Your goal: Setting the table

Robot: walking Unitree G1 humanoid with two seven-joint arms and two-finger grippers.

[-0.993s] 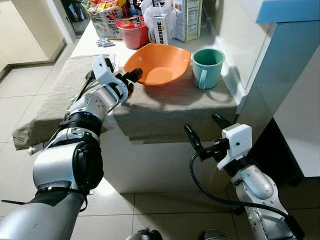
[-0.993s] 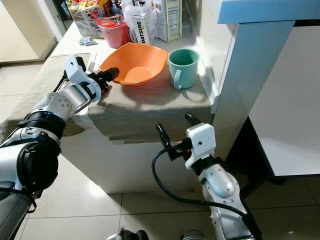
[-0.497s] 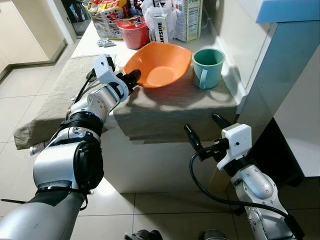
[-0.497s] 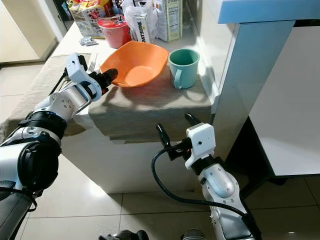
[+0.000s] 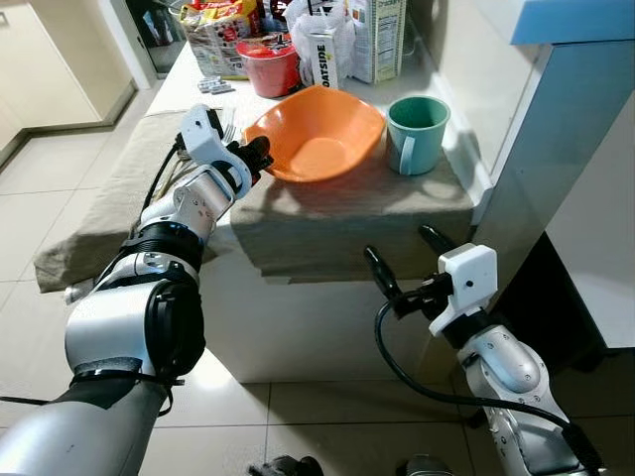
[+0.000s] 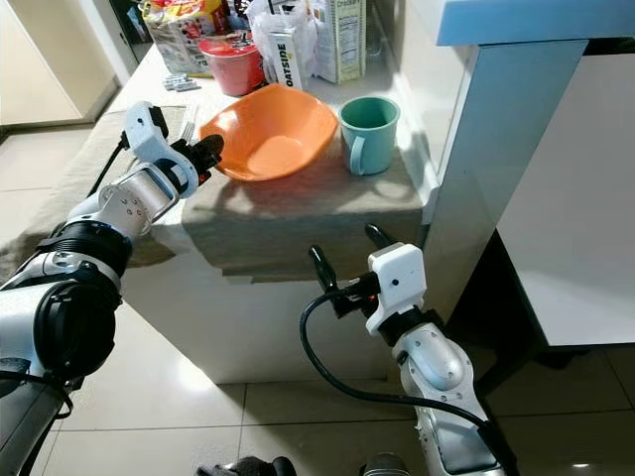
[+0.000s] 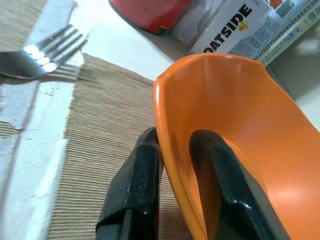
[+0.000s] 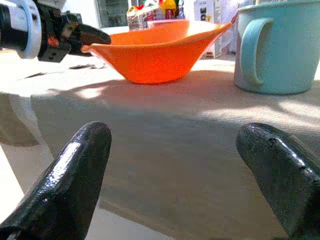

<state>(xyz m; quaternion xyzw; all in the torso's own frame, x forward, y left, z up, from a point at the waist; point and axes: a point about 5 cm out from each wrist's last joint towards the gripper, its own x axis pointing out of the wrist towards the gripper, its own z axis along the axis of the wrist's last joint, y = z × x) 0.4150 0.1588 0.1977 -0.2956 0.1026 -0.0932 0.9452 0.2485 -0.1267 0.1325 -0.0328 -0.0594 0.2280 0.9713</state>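
Left gripper (image 7: 172, 165) pinches the rim of one orange bowl (image 5: 317, 134); one teal mug (image 5: 415, 134) beside it, one fork (image 7: 42, 55). Right gripper (image 5: 402, 263) spread wide, empty.

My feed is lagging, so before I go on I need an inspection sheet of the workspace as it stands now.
Surface: white counter with a beige woven cloth placemat overhanging its front edge.
Job's things: orange plastic bowl tilted, its far rim raised; teal ceramic mug upright beside it; metal fork on the counter beside the placemat.
Clutter: red tub, Oatside carton, snack bags at the back.
Grippers: left gripper shut on the bowl's rim, one finger inside, one outside; right gripper open, low before the counter's front edge.
Cables: black cable looping from the right wrist.
Surroundings: tiled floor, blue-topped white cabinet at right.
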